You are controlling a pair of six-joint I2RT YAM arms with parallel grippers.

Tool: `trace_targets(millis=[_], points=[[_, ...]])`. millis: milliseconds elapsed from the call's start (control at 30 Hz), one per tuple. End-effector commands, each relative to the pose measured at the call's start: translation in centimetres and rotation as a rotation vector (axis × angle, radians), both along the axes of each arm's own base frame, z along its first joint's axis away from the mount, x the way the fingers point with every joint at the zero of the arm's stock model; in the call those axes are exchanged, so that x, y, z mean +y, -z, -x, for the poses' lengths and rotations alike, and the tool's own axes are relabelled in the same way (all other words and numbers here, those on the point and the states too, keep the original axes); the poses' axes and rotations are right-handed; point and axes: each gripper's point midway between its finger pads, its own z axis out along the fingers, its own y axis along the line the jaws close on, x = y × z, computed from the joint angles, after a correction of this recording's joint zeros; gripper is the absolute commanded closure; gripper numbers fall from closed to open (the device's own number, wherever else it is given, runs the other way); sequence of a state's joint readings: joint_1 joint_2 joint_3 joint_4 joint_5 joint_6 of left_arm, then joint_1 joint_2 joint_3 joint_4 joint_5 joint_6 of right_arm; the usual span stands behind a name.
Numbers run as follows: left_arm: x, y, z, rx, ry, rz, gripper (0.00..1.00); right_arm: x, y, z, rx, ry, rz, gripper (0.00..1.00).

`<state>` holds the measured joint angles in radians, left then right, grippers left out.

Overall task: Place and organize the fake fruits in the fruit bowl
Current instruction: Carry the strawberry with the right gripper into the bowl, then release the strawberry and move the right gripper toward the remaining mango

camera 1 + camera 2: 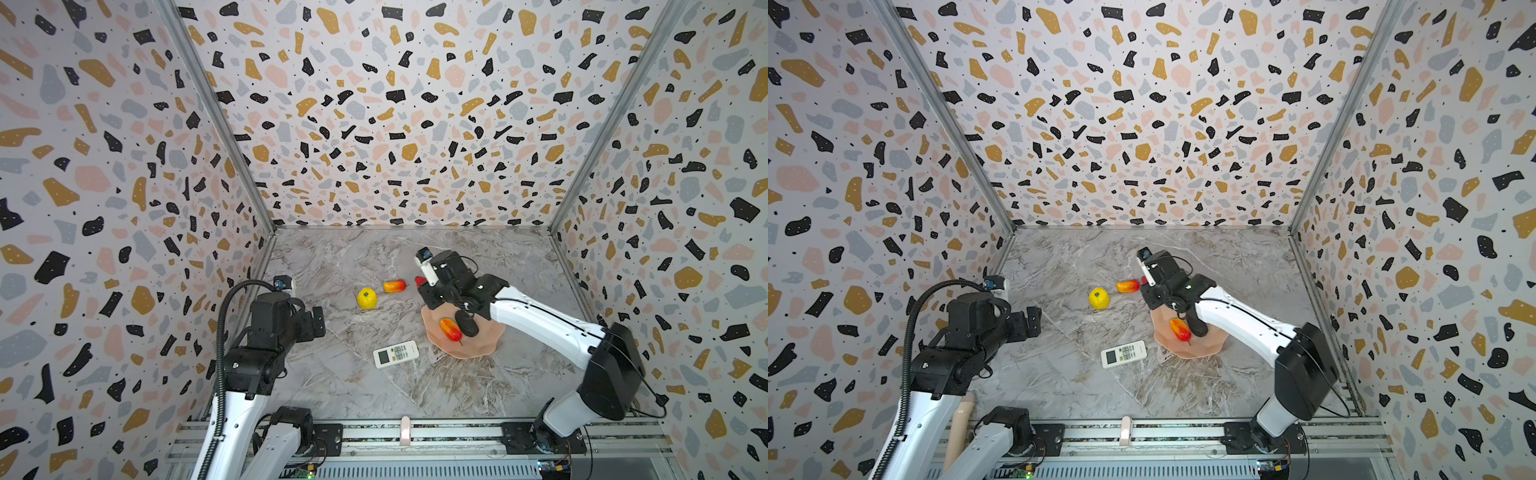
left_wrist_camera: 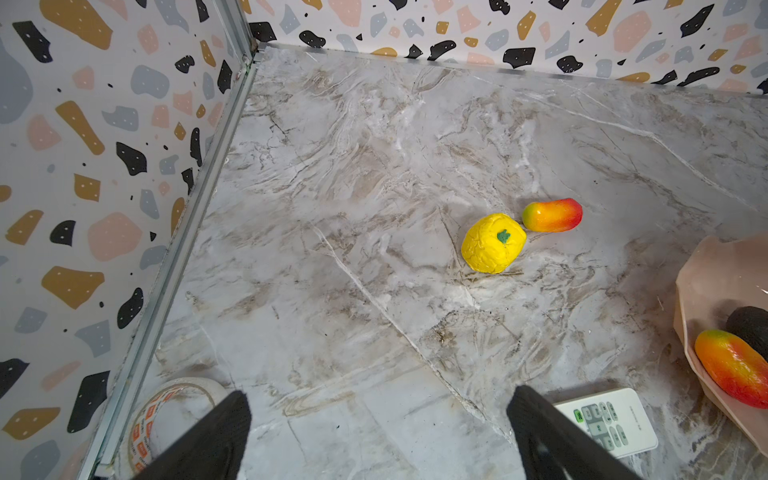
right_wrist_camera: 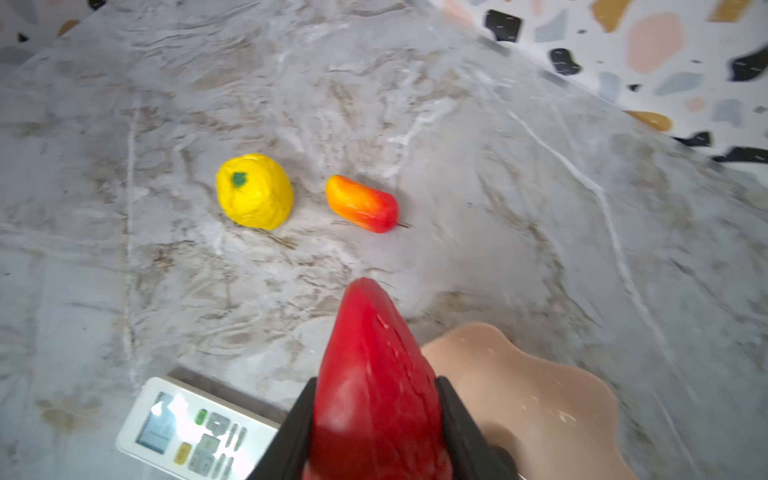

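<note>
My right gripper (image 3: 376, 388) is pinching the strawberry (image 3: 365, 332) across its fat end, tip poking forward. It hangs just past the far-left rim of the fruit bowl (image 1: 478, 349) (not over the dish floor yet, as far as I can judge). Left gripper (image 2: 378, 401): jaws spread wide, nothing between them, parked by the left wall (image 2: 104, 208) near a tape roll (image 2: 166, 411). The bowl holds a red-orange oval (image 1: 451, 329) and the blackish oval (image 1: 467, 323), side by side, seemingly touching. Out on the marble table (image 1: 332, 374) are the yellow ball (image 1: 367, 298) and the second red-orange oval (image 1: 394, 286), near each other but apart.

Risks as I see them:
- The strawberry tapers and looks glossy, so the squeeze may squirt it forward out of the grip.
- If I release too early, it lands on the wavy rim and rolls off.
- The dish is shallow, so a drop onto the two ovals could knock one out.
- My right arm (image 1: 540, 320) crosses above the bowl and may nudge it.

Room:
- The far edge of the table is bare, with plenty of space left of the bowl.
- The remote (image 1: 395, 354) sits just beside the bowl's near-left rim.
- The right wall (image 1: 665, 291) looks close to the arm's elbow.
</note>
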<state>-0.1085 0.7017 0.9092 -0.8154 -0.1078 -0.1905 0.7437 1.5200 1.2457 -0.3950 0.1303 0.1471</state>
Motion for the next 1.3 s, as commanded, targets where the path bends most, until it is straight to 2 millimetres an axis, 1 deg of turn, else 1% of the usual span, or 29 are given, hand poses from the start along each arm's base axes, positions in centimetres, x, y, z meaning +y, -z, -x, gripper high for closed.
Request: trace_targets(millis=[0,67,167,267,367,500,633,733,833,967,1033,1100,1167,1267], points=[[-0.4,0.3,-0.1,0.003,0.025,0.005,0.0,-6.3,2.9,1.0,0.064,0.108,0.119,0.76],[-0.5,0.3,-0.1,0.005,0.027,0.006,0.0,-9.5,3.5,1.3,0.073,0.175,0.135,0.76],[-0.5,0.4,-0.1,0.008,0.027,0.008,0.0,-12.5,4.6,1.7,0.093,0.236,0.144,0.77],[-0.5,0.4,-0.1,0.007,0.029,0.009,0.0,-14.2,6.4,2.0,0.124,0.265,0.176,0.77],[-0.5,0.3,0.0,0.003,0.027,0.009,0.0,-15.2,8.0,2.0,0.152,0.29,0.218,0.77],[-0.4,0.1,0.1,-0.003,0.027,0.007,0.01,-15.1,8.9,1.6,0.171,0.297,0.234,0.76],[-0.4,0.0,0.1,-0.008,0.027,0.008,0.01,-14.8,9.8,1.3,0.185,0.293,0.235,0.72],[-0.5,0.1,0.1,-0.006,0.027,0.009,0.0,-14.7,10.5,1.3,0.201,0.286,0.239,0.65],[-0.5,0.1,0.1,-0.005,0.028,0.009,0.01,-14.7,10.7,1.2,0.208,0.287,0.239,0.57],[-0.5,0.0,0.1,-0.008,0.028,0.009,0.0,-14.8,10.3,0.9,0.201,0.293,0.232,0.45],[-0.5,0.1,0.1,-0.005,0.027,0.009,0.0,-14.8,10.3,0.9,0.2,0.292,0.232,0.36],[-0.5,0.1,0.1,-0.006,0.028,0.01,0.01,-14.8,10.0,0.8,0.199,0.292,0.233,0.32],[-0.5,0.1,0.1,-0.006,0.029,0.01,0.0,-14.6,9.4,0.6,0.189,0.292,0.227,0.29],[-0.5,0.1,0.1,-0.005,0.03,0.01,0.01,-13.7,7.2,0.0,0.15,0.28,0.202,0.24]])
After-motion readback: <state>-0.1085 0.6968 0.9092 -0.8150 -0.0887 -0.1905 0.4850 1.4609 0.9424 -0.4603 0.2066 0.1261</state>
